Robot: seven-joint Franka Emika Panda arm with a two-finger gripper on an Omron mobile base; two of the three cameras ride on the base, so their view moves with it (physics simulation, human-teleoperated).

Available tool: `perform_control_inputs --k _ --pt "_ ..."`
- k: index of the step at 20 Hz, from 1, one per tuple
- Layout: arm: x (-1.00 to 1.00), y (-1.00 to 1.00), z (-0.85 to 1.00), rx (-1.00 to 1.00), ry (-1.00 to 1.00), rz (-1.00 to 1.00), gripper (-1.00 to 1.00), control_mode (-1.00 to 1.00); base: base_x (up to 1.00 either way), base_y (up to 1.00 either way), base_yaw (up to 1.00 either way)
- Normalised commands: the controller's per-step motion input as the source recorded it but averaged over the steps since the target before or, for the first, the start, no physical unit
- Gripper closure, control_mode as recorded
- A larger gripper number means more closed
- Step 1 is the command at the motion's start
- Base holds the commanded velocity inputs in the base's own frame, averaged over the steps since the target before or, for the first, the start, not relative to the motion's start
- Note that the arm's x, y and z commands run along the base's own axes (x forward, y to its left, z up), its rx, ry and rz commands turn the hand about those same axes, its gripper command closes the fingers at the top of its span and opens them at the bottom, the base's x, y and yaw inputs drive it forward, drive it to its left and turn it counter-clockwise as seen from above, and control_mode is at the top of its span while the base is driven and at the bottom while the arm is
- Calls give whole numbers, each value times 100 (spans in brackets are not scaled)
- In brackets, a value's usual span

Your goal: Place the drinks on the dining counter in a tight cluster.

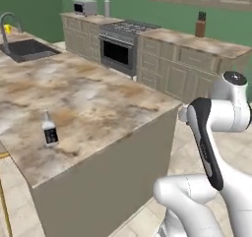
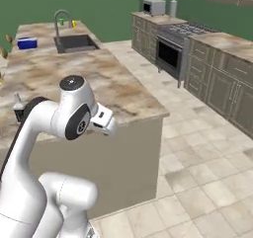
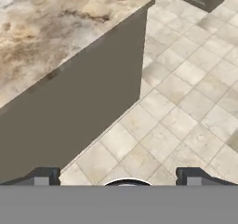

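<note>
The dining counter [image 1: 93, 98] is a long island with a tan marbled top and a sink [image 1: 27, 49] at its far end. A small white bottle with a dark label [image 1: 49, 130] stands upright near the counter's front left edge. In the right base view the same bottle [image 2: 19, 106] peeks out beside my arm. My gripper [image 3: 119, 179] is open with nothing between its fingertips [image 3: 46, 176]. It hangs off the counter's near corner [image 3: 148, 4], looking down at the grey side panel and the floor tiles, far from the bottle.
A blue box [image 2: 27, 43] lies on the counter left of the faucet [image 2: 62, 17]. Across the tiled aisle [image 2: 197, 148] runs a cabinet row with an oven [image 1: 118, 51], a microwave [image 1: 84, 6] and a knife block [image 1: 200, 24].
</note>
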Motion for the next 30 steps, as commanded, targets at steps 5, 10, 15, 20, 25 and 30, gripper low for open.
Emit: perform_control_inputs --k 5,10,15,20,25,30 --pt "0 0 0 0 0 0 -100 100 0 0 -100" --pt "0 0 0 0 0 0 -100 100 0 0 -100" --pt "0 0 0 0 0 0 -100 100 3 1 -100" --pt "0 0 0 0 0 0 -100 100 15 27 -90" --pt "0 0 0 0 0 0 -100 100 33 62 -32" --pt "0 0 0 0 0 0 -100 100 49 5 -63"
